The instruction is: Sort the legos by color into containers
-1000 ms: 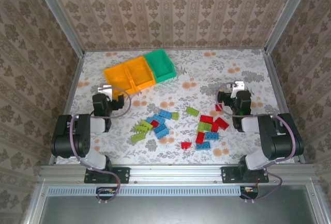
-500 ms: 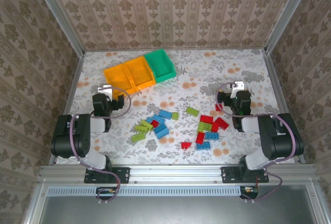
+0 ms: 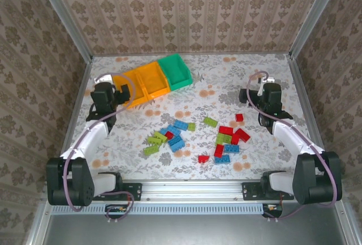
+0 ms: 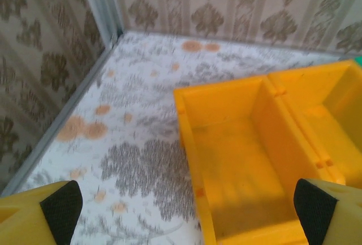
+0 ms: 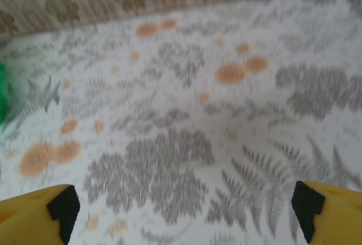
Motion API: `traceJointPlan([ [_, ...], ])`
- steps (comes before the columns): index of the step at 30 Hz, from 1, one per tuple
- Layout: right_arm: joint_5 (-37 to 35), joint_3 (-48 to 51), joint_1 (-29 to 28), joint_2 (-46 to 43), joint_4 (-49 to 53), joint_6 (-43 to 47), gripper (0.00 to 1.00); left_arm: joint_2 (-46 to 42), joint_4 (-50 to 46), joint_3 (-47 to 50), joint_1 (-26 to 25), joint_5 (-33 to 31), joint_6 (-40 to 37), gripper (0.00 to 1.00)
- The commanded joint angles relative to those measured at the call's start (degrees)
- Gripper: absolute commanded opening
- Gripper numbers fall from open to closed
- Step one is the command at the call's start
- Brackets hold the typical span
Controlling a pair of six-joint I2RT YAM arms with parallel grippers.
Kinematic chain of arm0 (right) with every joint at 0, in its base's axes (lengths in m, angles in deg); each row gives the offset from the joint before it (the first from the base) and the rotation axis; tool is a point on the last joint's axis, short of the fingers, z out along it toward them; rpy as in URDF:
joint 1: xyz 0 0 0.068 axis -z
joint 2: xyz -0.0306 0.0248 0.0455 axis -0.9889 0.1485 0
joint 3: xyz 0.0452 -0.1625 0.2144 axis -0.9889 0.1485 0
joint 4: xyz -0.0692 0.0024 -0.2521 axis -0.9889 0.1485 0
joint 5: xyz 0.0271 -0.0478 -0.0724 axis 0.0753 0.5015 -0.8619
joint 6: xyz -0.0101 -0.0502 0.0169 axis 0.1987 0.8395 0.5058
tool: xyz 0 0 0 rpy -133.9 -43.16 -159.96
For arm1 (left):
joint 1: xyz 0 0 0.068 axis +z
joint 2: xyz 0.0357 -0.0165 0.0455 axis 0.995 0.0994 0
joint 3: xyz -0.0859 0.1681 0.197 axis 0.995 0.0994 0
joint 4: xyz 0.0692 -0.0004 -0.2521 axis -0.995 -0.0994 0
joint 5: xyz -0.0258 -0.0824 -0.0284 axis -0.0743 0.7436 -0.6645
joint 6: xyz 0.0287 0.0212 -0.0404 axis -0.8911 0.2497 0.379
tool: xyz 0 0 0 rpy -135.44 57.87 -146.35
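A: Three bins point(image 3: 151, 81) stand in a row at the far left of the table point(image 3: 226, 81), seen from above: two orange, then the green bin point(image 3: 175, 71). The legos point(image 3: 177, 142) lie scattered mid-table, well apart from them.

B: And the hands?

A: The left hand point(image 3: 120, 91) hangs at the near end of the row. The right hand point(image 3: 257, 89) is out at the right, with a lone red lego point(image 3: 238, 117) near it.

B: Left wrist?

A: The left hand point(image 4: 186, 208) is released, jaws wide, with nothing between the black pads point(image 4: 61, 202). Under it is an orange bin point(image 4: 237, 143): smooth glossy plastic, thin walls, bare inside, touching its twin.

B: Right wrist?

A: The right hand point(image 5: 185, 208) is spread too, and empty. Beneath it is blurred, flat, flower-printed table. A green smear at the left edge is probably the green bin.

B: What could go wrong?

A: I'd say the light bins would slide if a finger clips a rim on the way down. Several legos touch, blue against red and green, so one pinch could lift two colours. They're small, hard and slick, and one gripped off-centre could twist out. And no bin is red or blue, so colours could get mixed.
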Motion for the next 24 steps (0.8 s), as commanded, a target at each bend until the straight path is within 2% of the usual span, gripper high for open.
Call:
traceJointPlan([
  [1,2.35,-0.62,-0.13,-0.8,12.68,-5.16,1.0,3.31,-15.54,-2.51,-0.32,-2.73,7.51,1.0],
  [7,4.55,-3.01,-0.48,0.55,19.17,-8.4,1.0,14.26,-21.33,-11.09,0.79,0.62,13.3,0.98],
  [10,4.95,-3.36,-0.65,0.88,20.63,-8.53,1.0,19.88,-22.29,-15.68,1.88,4.96,13.08,0.92],
  [17,5.69,-2.14,-1.44,-1.03,22.92,-9.4,1.0,26.32,-20.8,-20.71,3.67,8.87,13.32,0.78],
  [19,5.77,-1.95,-1.7,-1.75,24.11,-9.57,1.0,28.31,-21.9,-22.71,3.89,9.35,13.15,0.72],
  [24,4.08,-2.76,-2.32,-2.82,29.92,-10.9,1.0,32.51,-22.3,-26.37,3.81,12.62,10.97,0.38],
])
